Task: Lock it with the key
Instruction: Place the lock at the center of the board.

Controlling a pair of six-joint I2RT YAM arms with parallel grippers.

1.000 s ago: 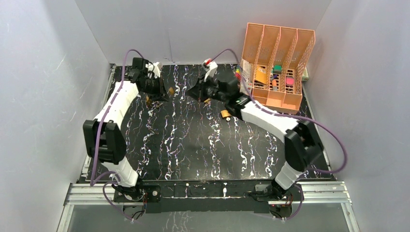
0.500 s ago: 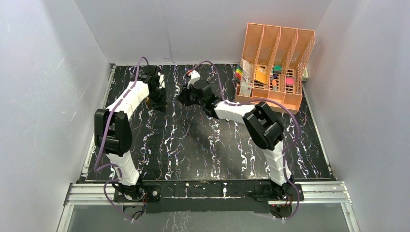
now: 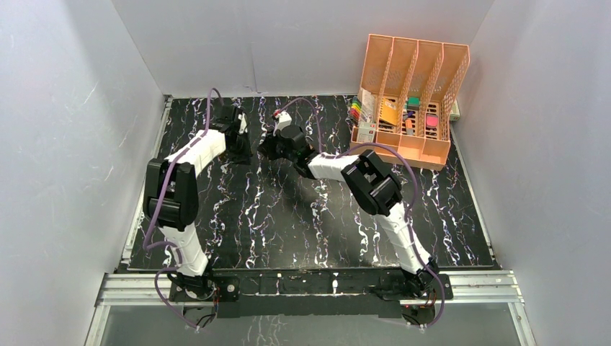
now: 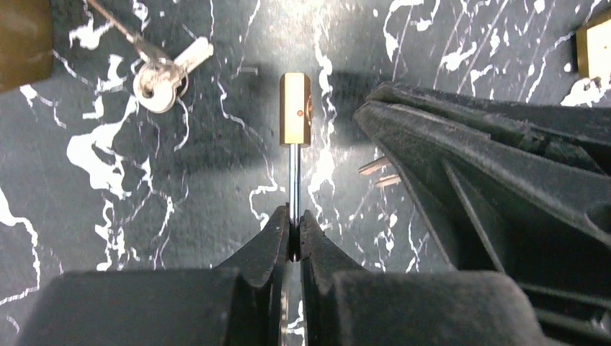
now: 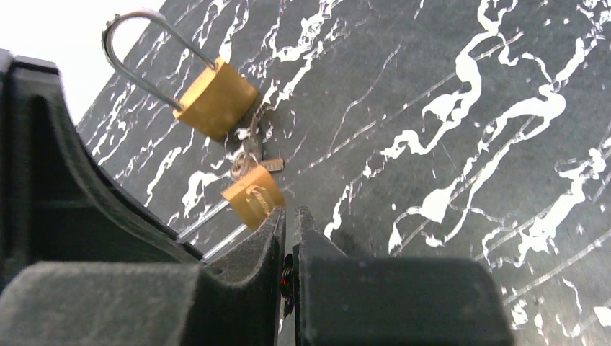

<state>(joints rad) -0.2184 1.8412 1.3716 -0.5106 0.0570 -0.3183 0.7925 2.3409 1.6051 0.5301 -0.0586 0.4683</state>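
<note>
A small brass padlock (image 4: 295,108) hangs in the air on its long steel shackle (image 4: 294,180), and my left gripper (image 4: 294,214) is shut on that shackle. In the right wrist view the same lock body (image 5: 252,196) sits just left of my right gripper (image 5: 290,213). That gripper is shut on a thin dark disc, apparently the key's head; the blade is hidden. Two short metal blades (image 4: 378,173) poke out below the right gripper's black fingers (image 4: 447,144). In the top view both grippers meet at the back left, left (image 3: 241,149) and right (image 3: 267,148).
A second brass padlock (image 5: 216,97) with a raised shackle lies on the black marbled table (image 5: 447,108), a bunch of keys (image 4: 162,72) beside it. Another brass piece (image 4: 594,50) shows at the right edge. An orange organiser (image 3: 411,101) stands at the back right.
My right arm has swung left across the table until its gripper is beside the left one. The left gripper has shifted slightly nearer with the padlock held.
</note>
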